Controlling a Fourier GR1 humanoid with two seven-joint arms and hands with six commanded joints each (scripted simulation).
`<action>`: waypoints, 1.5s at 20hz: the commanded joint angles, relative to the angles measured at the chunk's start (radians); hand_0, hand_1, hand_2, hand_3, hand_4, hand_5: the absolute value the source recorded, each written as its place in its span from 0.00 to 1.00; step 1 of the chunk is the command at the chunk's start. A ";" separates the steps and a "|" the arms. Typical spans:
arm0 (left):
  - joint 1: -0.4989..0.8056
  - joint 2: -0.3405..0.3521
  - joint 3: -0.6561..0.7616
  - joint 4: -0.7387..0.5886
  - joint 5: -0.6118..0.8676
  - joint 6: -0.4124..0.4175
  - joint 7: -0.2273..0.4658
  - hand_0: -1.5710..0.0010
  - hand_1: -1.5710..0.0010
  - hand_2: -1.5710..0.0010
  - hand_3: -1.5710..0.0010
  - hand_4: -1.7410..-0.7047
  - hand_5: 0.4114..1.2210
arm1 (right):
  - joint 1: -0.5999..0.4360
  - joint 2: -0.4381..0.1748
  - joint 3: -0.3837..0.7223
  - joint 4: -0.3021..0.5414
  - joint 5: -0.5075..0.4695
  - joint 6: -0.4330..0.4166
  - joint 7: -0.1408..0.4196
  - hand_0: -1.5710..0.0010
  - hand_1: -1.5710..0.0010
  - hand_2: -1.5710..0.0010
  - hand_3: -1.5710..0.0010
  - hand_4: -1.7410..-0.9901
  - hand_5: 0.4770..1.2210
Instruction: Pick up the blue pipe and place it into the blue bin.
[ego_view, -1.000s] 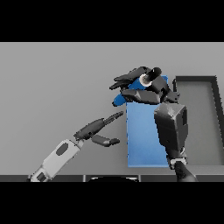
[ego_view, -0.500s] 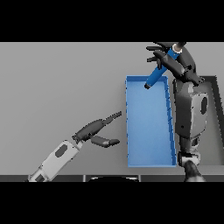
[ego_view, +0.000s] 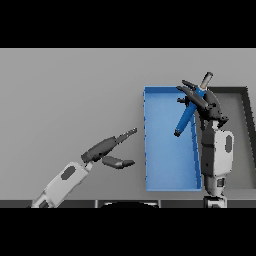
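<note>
while the right hand is clamped on the blue pipe, its long axis slants down-left from the hand, over the blue bin; left hand relaxed, further away.

Right robot hand gripping tilted blue pipe above blue bin, left robot hand open
</note>
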 joint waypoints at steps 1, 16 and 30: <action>-0.007 -0.002 0.001 -0.005 -0.002 0.005 0.009 1.00 1.00 1.00 1.00 0.88 0.07 | 0.026 -0.012 0.036 0.007 0.001 -0.049 0.000 0.00 0.00 0.00 0.00 0.32 1.00; 0.000 -0.007 -0.008 -0.002 -0.003 0.004 0.008 1.00 1.00 1.00 1.00 0.88 0.08 | 0.162 -0.278 0.558 0.117 -0.313 -0.309 0.000 0.69 0.71 0.72 0.83 0.63 0.89; 0.008 0.008 -0.006 -0.028 -0.006 0.015 0.018 1.00 1.00 1.00 1.00 0.88 0.07 | 0.092 -0.466 0.843 0.048 -0.391 -0.315 -0.020 0.98 0.99 0.99 0.99 0.75 0.41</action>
